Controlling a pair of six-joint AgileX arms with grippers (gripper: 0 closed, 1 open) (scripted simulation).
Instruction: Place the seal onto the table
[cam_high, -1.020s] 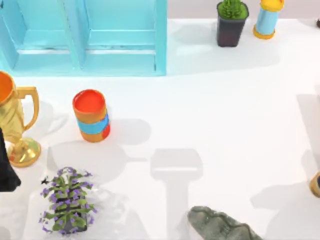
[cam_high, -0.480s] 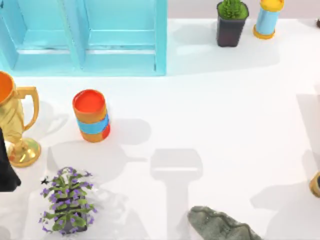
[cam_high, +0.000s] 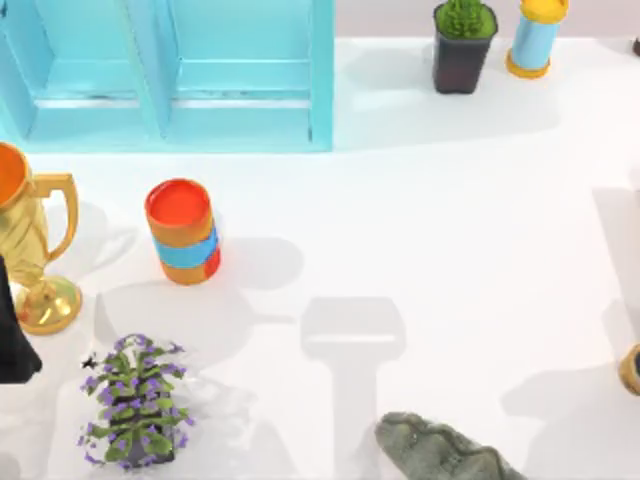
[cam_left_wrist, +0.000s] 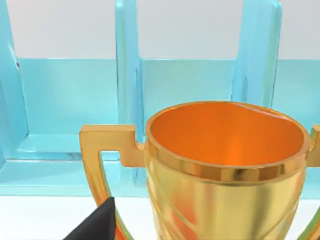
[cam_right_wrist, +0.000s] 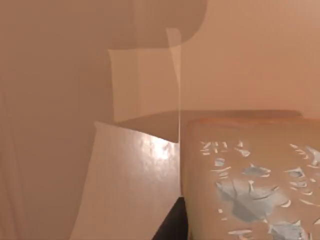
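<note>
Seal (cam_right_wrist: 250, 175): tan-brown block with many clear white and grey patches on the face toward the right wrist camera, very close to that camera. I cannot tell whether it stands on a surface or hangs clear of one.
Seal vs gold trophy (cam_high: 25, 250): cannot place. The seal cannot be made out on the bench from the top view.
Right claw (cam_right_wrist: 172, 227): a dark sliver just beside the seal's lower edge. Cannot tell whether it is apart, together or clamped on the block.
Left claw (cam_left_wrist: 95, 227): dark tip just beside the gold trophy, facing the light-blue shelf unit (cam_high: 170, 75) beyond it. State cannot be told; it looks parked.
Left arm (cam_high: 12, 340): dark bulk touching or just short of the trophy's base, at the top view's left edge.
Bench (cam_high: 450, 230): white and glossy, with a wide bare stretch well apart from the trophy, toward the top view's right.
Near trophy: orange cup (cam_high: 182, 230) to its right, purple-flowered plant (cam_high: 135, 410) below it.
Farther from trophy: grey-green rock figure (cam_high: 435, 450), not the task's thing.
Done, judged: the seal appears to be with the right arm, so the pickup is probably over.
Left, judged: lower the seal upright onto the bare bench, let go, draw the arm clear.
Progress, judged: early to middle; no placement confirmed.
</note>
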